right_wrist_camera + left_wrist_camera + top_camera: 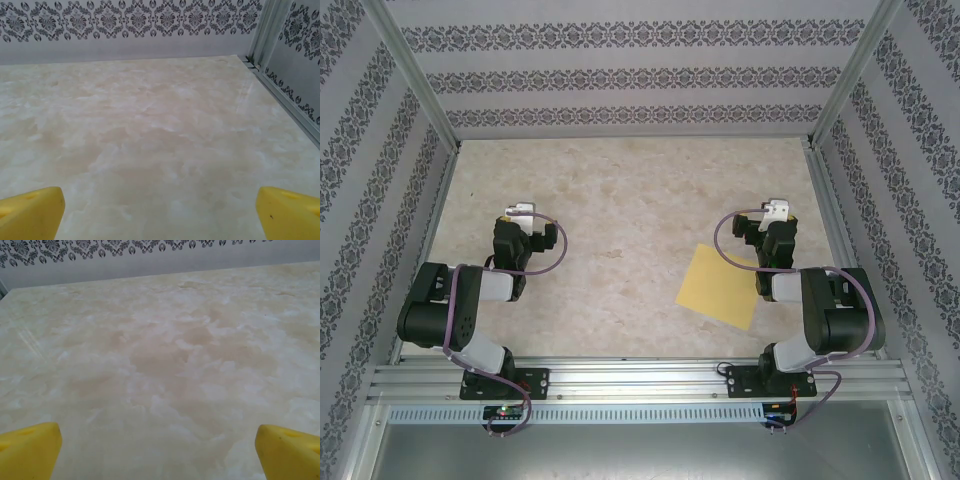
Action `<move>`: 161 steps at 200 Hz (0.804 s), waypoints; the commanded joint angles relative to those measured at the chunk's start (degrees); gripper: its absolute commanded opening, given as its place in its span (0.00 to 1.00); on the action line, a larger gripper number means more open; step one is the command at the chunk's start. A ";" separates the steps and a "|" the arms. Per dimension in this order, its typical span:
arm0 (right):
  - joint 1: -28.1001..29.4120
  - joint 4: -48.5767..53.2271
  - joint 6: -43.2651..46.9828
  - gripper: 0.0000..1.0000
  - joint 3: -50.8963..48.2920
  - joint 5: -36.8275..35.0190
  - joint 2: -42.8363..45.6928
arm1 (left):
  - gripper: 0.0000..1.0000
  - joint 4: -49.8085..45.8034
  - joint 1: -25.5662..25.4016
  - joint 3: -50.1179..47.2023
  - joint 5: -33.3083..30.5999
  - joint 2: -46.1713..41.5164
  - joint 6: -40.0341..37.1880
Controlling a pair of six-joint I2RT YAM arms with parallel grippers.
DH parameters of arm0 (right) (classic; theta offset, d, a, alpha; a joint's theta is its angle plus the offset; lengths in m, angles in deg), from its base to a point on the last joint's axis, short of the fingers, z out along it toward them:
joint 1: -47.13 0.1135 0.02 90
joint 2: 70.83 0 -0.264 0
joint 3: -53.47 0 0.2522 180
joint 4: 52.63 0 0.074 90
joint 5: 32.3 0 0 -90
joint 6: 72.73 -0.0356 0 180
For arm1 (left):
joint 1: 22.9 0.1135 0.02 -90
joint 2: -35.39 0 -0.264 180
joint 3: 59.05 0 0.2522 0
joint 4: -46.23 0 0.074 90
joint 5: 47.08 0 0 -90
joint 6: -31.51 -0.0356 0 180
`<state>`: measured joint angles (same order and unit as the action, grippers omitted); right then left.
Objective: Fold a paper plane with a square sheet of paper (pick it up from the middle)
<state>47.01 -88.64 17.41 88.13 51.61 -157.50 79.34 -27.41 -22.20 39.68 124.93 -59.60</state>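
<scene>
Lying flat on the pale, cream-and-beige marbled tabletop [620,190], the thin plain yellow square sheet of paper [720,287] is smooth and matte, turned at a slant so that its corners point toward the walls. It rests in the near right part of the surface, and its right edge runs under the black, rounded right arm [825,310]. The sheet is well apart from the black-and-white left arm [455,300], which is folded back on the other side.

From the left wrist, the left claw [159,454] is spread wide. Its blunt, glossy yellow plastic fingertips [27,450] stand at the two lower corners, with bare mottled tabletop between them. The right claw [160,215] is likewise spread wide, its chunky yellow fingertips [290,212] far apart above the same stone-like surface.

Grey wallpapered walls [620,70] with dark damask bands enclose the space, and a ribbed aluminium rail [640,375] carries both arm bases along the near edge.
</scene>
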 commanded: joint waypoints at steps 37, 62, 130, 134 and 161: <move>-0.14 -1.37 0.06 0.98 1.07 0.86 0.48 | 1.00 0.20 0.73 0.93 1.09 -0.05 -0.73; -0.15 -1.29 0.04 0.98 1.05 0.88 0.45 | 1.00 0.24 0.73 0.95 1.05 -0.07 -0.75; -0.14 -1.29 0.03 0.98 1.04 0.83 0.46 | 1.00 0.22 0.73 0.95 1.05 -0.08 -0.79; -0.18 -1.29 0.03 0.98 1.06 0.82 0.48 | 1.00 0.22 0.73 0.86 1.05 -0.06 -0.78; -0.21 -1.28 0.04 0.98 1.04 0.83 0.53 | 1.00 0.23 0.73 0.93 1.05 -0.09 -0.78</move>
<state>47.01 -88.62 17.39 88.13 51.81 -157.50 79.34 -27.41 -22.20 39.68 124.93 -59.60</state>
